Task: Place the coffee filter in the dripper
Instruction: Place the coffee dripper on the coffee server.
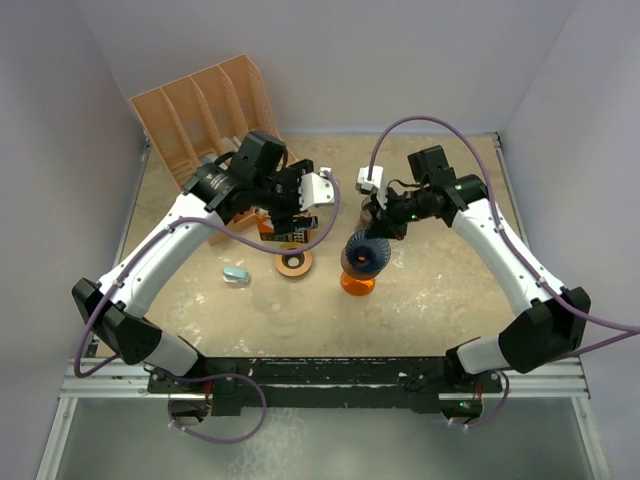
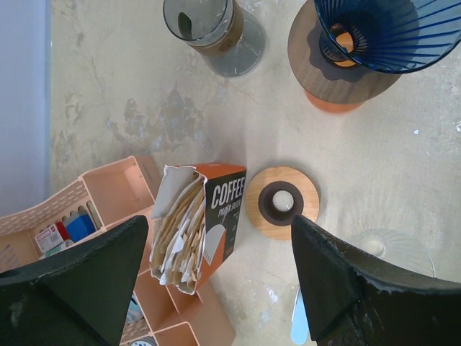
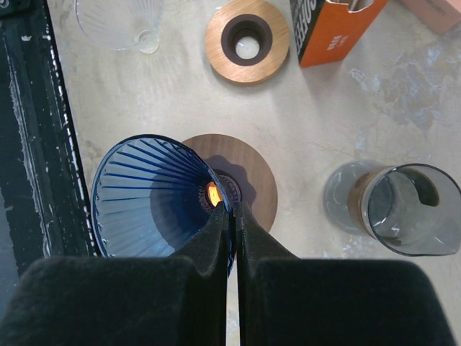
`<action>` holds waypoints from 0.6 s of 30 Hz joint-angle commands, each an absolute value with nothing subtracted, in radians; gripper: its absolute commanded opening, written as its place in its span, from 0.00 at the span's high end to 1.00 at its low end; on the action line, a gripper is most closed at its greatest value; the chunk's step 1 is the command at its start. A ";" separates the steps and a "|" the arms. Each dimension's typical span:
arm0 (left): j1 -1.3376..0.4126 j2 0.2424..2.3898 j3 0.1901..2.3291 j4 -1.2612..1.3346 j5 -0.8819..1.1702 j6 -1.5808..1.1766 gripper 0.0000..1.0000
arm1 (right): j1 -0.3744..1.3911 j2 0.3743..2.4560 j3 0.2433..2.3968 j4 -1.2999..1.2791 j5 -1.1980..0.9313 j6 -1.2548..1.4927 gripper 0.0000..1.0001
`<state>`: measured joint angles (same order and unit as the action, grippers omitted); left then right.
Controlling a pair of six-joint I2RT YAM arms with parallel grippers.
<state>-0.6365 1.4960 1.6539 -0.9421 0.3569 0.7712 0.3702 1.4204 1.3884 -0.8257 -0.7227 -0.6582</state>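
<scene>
The paper filters (image 2: pixel 180 231), surely thin and floppy, sit in the orange box (image 2: pixel 227 205) below the open left hand (image 2: pixel 218 234), probably best pinched at one top edge, while the right hand (image 3: pixel 232 216) grips the dripper (image 3: pixel 144 194) rim

From my station this reads as a robotics lab test cell: a mottled bench (image 1: pixel 450 290) boxed in by plain pale walls (image 1: pixel 420 60), with a left arm (image 1: pixel 160 250) and a right arm (image 1: pixel 510 260) bolted to a metal rail (image 1: pixel 320 366) and trailing purple cables (image 1: pixel 432 119). The coffee gear looks like staged props: a blue dripper (image 1: pixel 365 255), a box of paper filters (image 2: pixel 223 216) and a glass carafe (image 3: pixel 403 209), beside an orange plastic file rack (image 1: pixel 200 105).
</scene>
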 commanded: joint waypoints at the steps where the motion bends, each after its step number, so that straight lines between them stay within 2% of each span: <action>1: -0.643 1.497 1.654 -0.930 0.362 0.804 0.23 | 0.395 1.401 1.380 -0.827 -0.720 -0.663 1.00; 11: -0.667 1.483 1.611 -0.947 0.365 0.838 0.27 | 0.397 1.473 1.372 -0.824 -0.677 -0.636 1.00; 18: -0.745 1.474 1.572 -0.965 0.312 0.866 0.31 | 0.397 1.514 1.430 -0.824 -0.656 -0.595 1.00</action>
<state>-0.6968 1.4982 1.5841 -0.9596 0.3351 0.8196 0.3920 1.4860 1.3838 -0.8124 -0.6941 -0.6216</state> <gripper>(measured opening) 0.705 0.022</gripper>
